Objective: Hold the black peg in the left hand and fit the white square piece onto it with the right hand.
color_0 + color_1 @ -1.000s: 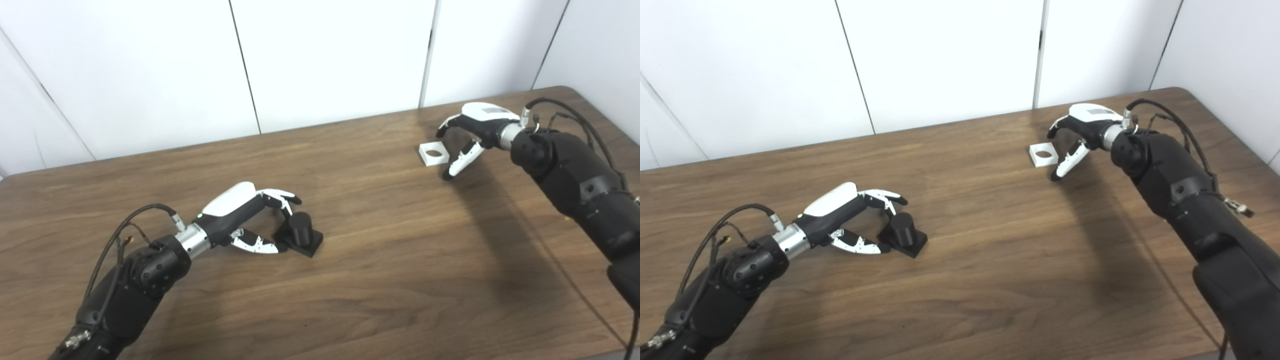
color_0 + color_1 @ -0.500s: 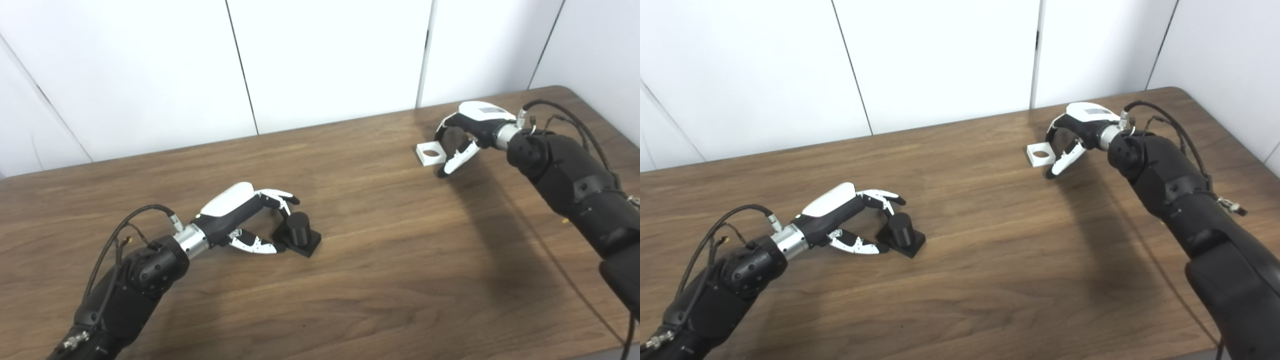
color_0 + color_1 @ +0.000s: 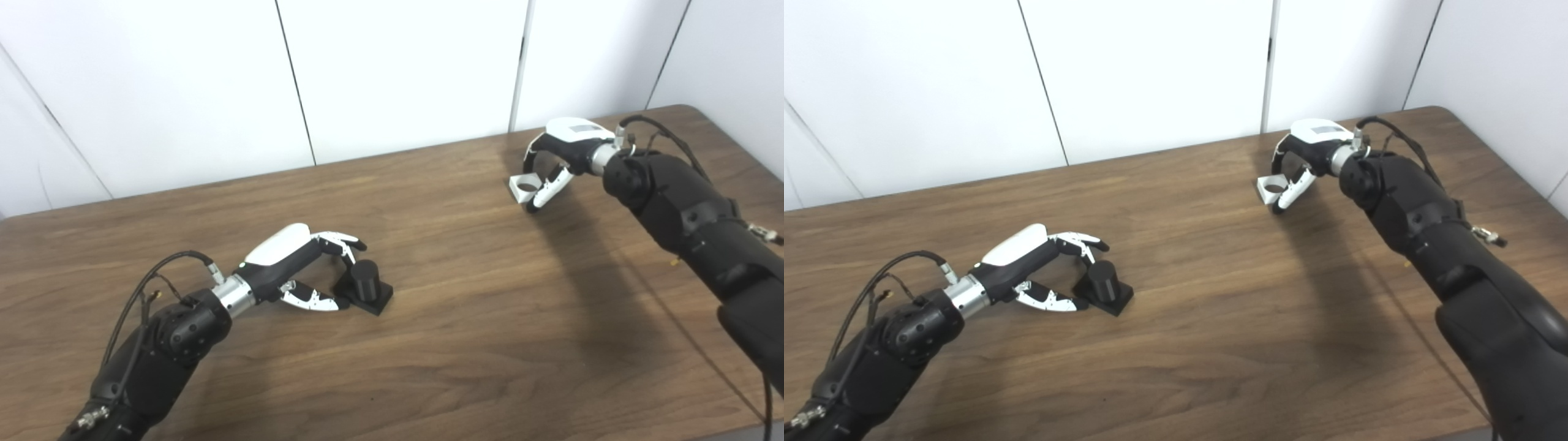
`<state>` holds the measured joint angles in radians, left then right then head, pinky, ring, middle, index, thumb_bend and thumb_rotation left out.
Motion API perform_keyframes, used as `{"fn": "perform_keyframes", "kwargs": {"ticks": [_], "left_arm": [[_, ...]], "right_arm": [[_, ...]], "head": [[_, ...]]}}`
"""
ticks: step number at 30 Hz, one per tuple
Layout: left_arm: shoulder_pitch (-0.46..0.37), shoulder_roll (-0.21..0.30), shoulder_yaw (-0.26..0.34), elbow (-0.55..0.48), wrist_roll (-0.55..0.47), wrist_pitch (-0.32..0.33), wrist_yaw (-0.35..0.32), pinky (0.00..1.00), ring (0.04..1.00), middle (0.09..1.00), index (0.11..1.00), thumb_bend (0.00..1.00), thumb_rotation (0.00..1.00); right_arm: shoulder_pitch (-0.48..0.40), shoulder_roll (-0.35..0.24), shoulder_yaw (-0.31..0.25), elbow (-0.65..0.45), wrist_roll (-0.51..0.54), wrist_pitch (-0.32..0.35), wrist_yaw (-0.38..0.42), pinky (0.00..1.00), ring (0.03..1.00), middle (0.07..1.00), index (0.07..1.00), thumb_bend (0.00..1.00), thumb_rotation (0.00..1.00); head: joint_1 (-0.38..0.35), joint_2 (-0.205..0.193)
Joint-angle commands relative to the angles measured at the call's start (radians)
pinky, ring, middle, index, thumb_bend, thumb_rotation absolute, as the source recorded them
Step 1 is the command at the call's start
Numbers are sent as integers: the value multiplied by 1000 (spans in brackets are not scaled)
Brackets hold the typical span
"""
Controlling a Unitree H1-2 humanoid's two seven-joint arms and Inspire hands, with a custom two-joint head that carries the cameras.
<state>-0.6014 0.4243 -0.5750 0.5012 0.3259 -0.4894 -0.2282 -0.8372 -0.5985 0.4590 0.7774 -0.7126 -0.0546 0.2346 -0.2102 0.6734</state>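
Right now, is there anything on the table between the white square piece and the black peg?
Nothing visible: only bare table lies between the white square piece at the right hand and the black peg at the left hand.

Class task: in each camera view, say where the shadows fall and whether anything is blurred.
Left eye view: the right arm casts a broad soft shadow on the brown wooden table, lying picture-left of the arm; focus is sharp. Right eye view: same shadow, no blur.

Brown wood counter [image 3: 465,318]: black peg [image 3: 365,288] sits around 8 o'clock, white square piece [image 3: 522,185] up at 2.
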Motion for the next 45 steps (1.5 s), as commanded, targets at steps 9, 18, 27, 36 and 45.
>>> {"fn": "perform_keyframes", "kwargs": {"ticks": [9, 18, 27, 36, 45], "left_arm": [[42, -12, -42, 18, 38, 20, -78, 741, 851, 830, 492, 521, 75], [41, -8, -46, 22, 36, 20, -72, 745, 850, 830, 493, 521, 75], [38, -7, -43, 24, 34, 20, -81, 742, 851, 829, 493, 521, 75], [38, -2, -42, 20, 31, 20, -86, 738, 852, 828, 493, 521, 76], [33, -2, -43, 27, 36, 20, -81, 741, 853, 831, 493, 521, 75]], "right_arm": [[-21, 40, 21, -16, -18, -10, 0, 809, 852, 840, 546, 595, 215], [-11, 34, 13, -5, -18, -24, -42, 798, 832, 818, 489, 519, 147], [-6, 29, 4, -5, -8, -26, -48, 806, 834, 808, 488, 521, 148], [-2, 23, 2, 1, -6, -43, -59, 796, 826, 803, 489, 523, 149], [15, 4, -14, -69, 7, -60, -58, 845, 856, 829, 490, 524, 149]], "head": [[2, 5], [-3, 8], [0, 11], [1, 12], [0, 11]]}}
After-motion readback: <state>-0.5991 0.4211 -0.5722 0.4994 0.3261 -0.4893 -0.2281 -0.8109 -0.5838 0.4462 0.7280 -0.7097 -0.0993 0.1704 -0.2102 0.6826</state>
